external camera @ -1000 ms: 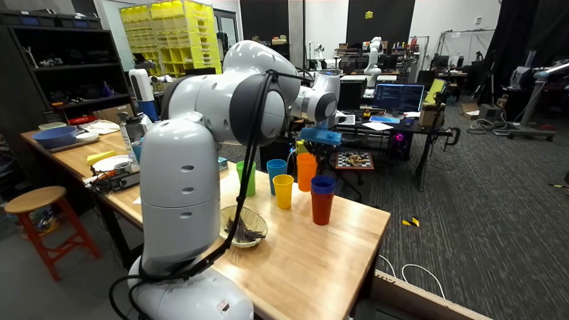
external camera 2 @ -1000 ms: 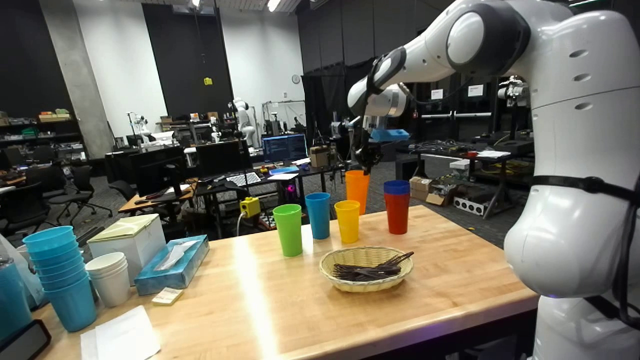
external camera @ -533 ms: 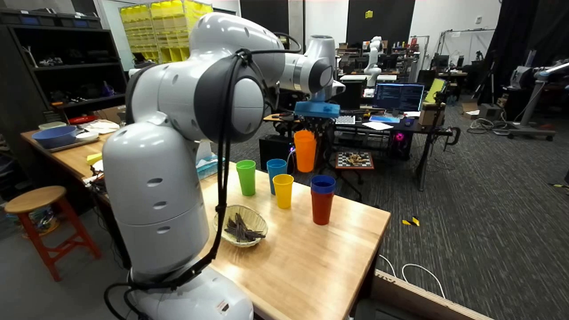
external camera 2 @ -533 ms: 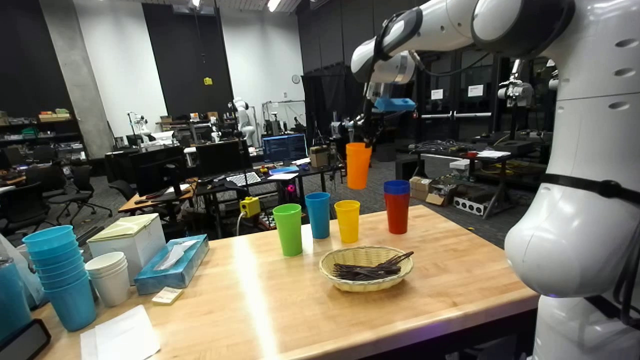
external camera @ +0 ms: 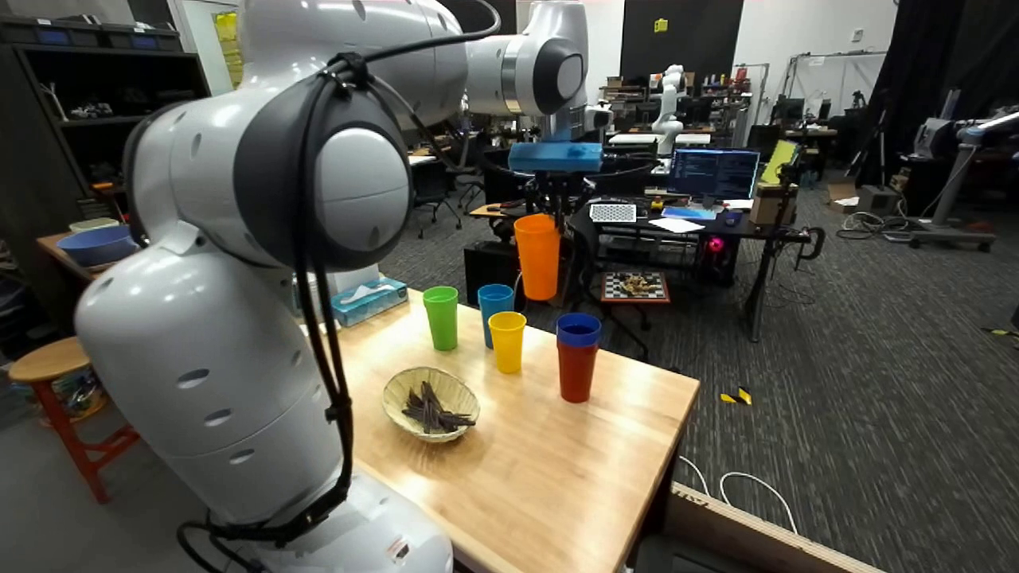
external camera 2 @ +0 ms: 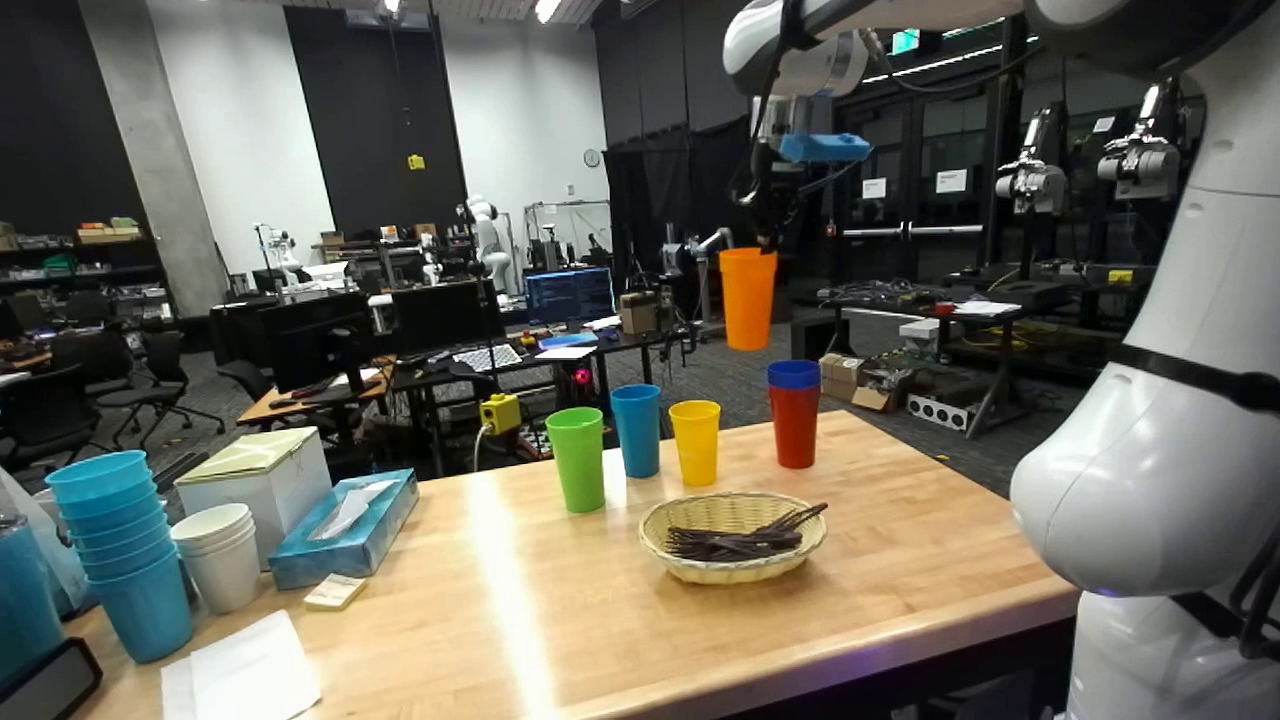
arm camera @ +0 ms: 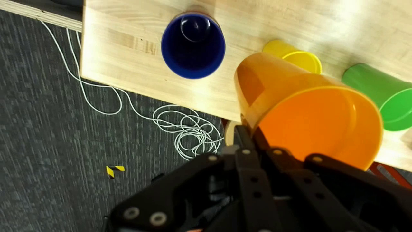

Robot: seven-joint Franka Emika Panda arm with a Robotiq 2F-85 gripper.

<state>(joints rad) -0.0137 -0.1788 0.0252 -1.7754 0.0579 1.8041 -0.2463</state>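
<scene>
Wrist view: black two-finger gripper [arm camera: 252, 132], fingers nearly together, pinching the wall of an orange plastic tumbler [arm camera: 276, 79] near its rim; the tumbler's interior in sight. To its left, a dark-blue plastic tumbler [arm camera: 193, 69], viewed from above. Shown only here: heaped coil of thin white cable [arm camera: 195, 130], on the floor.

In an exterior view: orange plastic tumbler nearly upright, mouth up, held clear of the pale wooden table [external camera: 557, 485]. Dark-blue plastic tumbler seated inside a red plastic tumbler [external camera: 576, 374]; to their left, a yellow plastic tumbler [external camera: 507, 346], then a mid-blue plastic tumbler [external camera: 493, 306] and a green plastic tumbler [external camera: 441, 318]. Shown only here: round wooden stool with red legs [external camera: 52, 362]; periwinkle-blue round bowl [external camera: 95, 247], far left, contents cannot be told.

In an exterior view, shown only here: nested stack of light-blue plastic cups [external camera 2: 140, 600], left; nested stack of white paper cups [external camera 2: 222, 572], beside it. In both exterior views: blue cardboard tissue box [external camera 2: 345, 550], white tissue in its slot; pale oval wicker basket [external camera 2: 722, 573], nearer than the tumblers, heaped with dark-brown slender forks [external camera 2: 735, 545].
</scene>
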